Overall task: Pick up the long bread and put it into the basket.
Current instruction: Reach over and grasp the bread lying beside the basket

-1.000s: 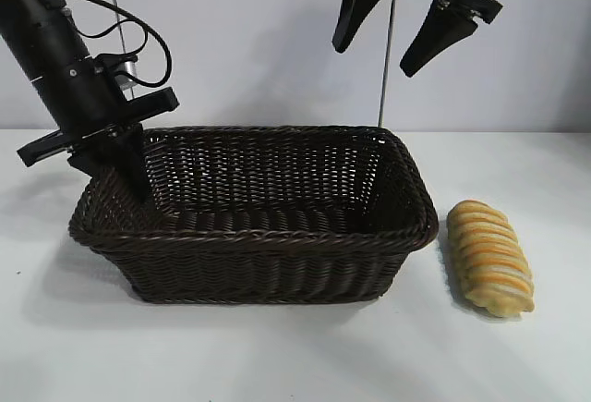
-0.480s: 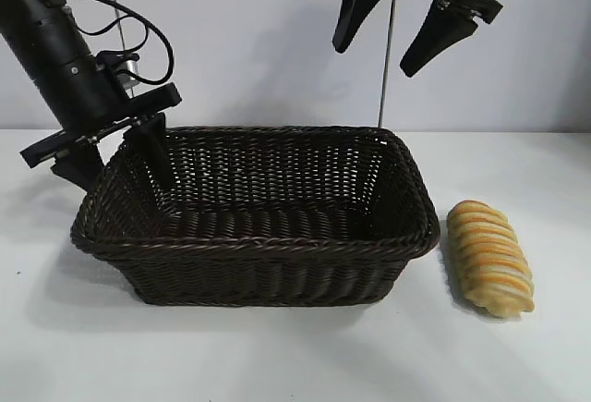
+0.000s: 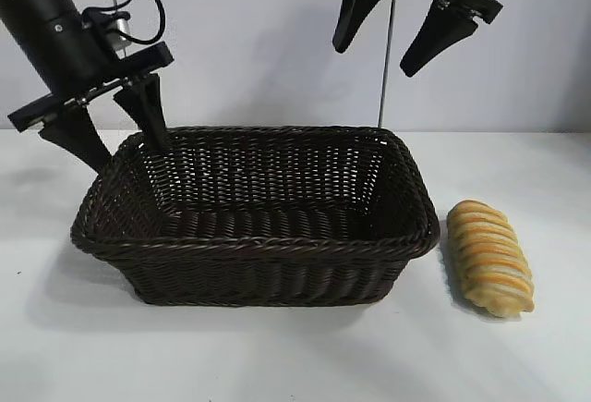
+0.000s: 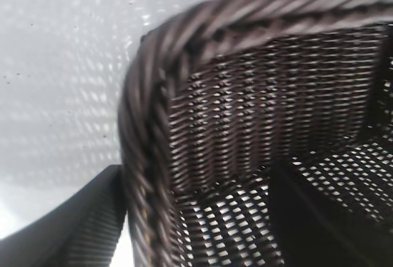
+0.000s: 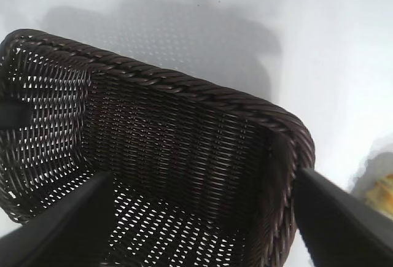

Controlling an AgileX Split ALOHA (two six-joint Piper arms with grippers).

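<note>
The long bread [image 3: 489, 256], a golden-tan loaf with orange and cream stripes, lies on the white table to the right of the basket [image 3: 259, 243]; a sliver of it shows in the right wrist view [image 5: 381, 187]. The dark brown wicker basket holds nothing. My left gripper [image 3: 127, 154] is open just above the basket's back left corner. One finger is outside the braided rim [image 4: 147, 126] and one is over the inside, neither touching. My right gripper [image 3: 374, 58] hangs open high above the basket's back right part, holding nothing.
The white table [image 3: 517, 365] stretches around the basket, with bare surface in front of and beside the bread. A thin vertical rod [image 3: 386, 60] stands behind the basket against the pale wall. Cables loop behind the left arm.
My left gripper has opened off the basket's left rim and risen up and back. The basket has settled slightly to the right. The right arm and the bread have not moved.
</note>
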